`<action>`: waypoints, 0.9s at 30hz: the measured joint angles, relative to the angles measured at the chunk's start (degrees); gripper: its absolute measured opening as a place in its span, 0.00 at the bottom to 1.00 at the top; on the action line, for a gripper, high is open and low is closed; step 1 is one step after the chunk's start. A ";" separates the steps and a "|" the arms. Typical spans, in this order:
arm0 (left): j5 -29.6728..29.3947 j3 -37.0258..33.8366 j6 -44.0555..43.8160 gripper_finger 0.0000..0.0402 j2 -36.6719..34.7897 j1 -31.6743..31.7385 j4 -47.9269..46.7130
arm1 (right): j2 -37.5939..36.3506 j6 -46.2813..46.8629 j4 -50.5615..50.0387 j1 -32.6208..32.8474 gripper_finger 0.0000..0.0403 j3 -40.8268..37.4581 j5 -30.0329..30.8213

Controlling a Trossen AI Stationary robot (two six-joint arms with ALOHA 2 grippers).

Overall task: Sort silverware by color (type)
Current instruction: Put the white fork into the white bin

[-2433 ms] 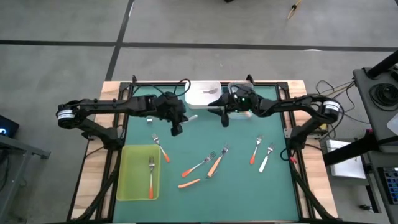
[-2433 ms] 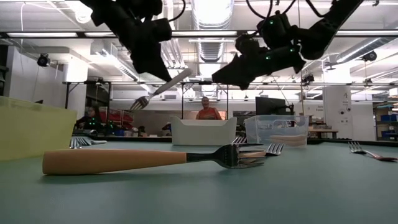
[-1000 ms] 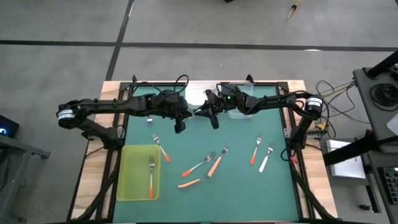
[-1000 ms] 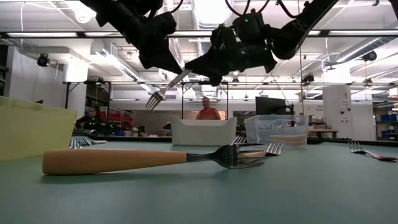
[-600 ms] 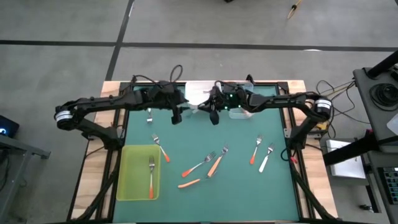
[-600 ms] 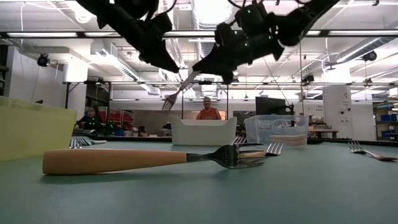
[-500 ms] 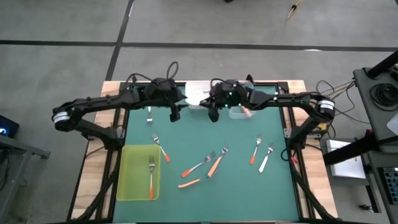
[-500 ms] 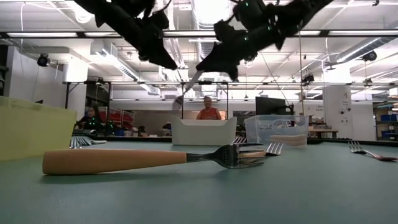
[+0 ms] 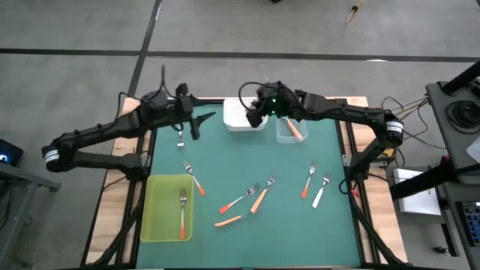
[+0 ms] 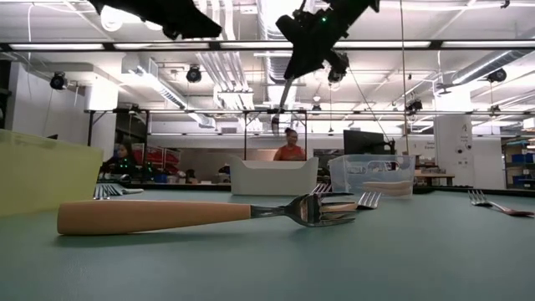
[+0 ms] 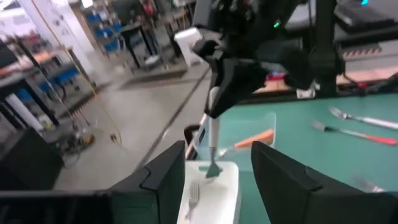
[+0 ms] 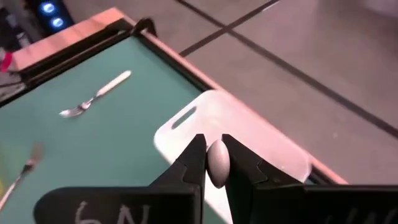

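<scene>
My counter [image 9: 285, 225] is a green mat framed in pale wood, standing on a grey concrete floor crossed by dark lines. At its left front lies the yellow-green tray [image 9: 154, 217] with one orange-handled fork [image 9: 182, 214] in it. My left gripper [image 9: 194, 126] hangs over the far left corner, fingers spread and empty; just under it a white fork [image 9: 180, 138] lies on the mat. Further in, another fork [image 9: 195, 180] lies beside the tray, and a cluster of forks [image 9: 247, 201] sits mid-counter.

At the far edge stands the white tray [image 9: 241, 122], one fork already inside it in the left wrist view. My right gripper [image 9: 256, 118] hovers above that tray, pressed together on a white-handled fork [image 10: 285, 94] that hangs tines down. Next to it the clear tray [image 9: 289, 132] holds an orange-handled fork. Two more forks [image 9: 315, 184] lie toward the right edge.

Across the room behind, a person [image 10: 290, 145] in an orange top sits beyond the counter, under strip lights and ceiling ducts.
</scene>
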 joint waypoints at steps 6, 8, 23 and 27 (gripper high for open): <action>-0.02 -8.10 0.07 0.41 -4.83 0.11 10.40 | 0.67 0.79 -0.05 -1.02 0.05 -0.02 6.29; -0.04 -10.80 1.29 0.41 -5.25 0.13 14.49 | 1.83 0.81 -0.07 -1.74 0.05 -0.04 6.32; -11.68 -14.75 4.02 0.41 -6.05 0.44 19.14 | 14.38 1.31 -0.03 -2.75 0.07 6.33 12.40; -12.04 -14.83 4.47 0.41 -6.08 0.78 19.06 | 17.84 1.05 -0.30 -2.75 0.07 8.46 12.75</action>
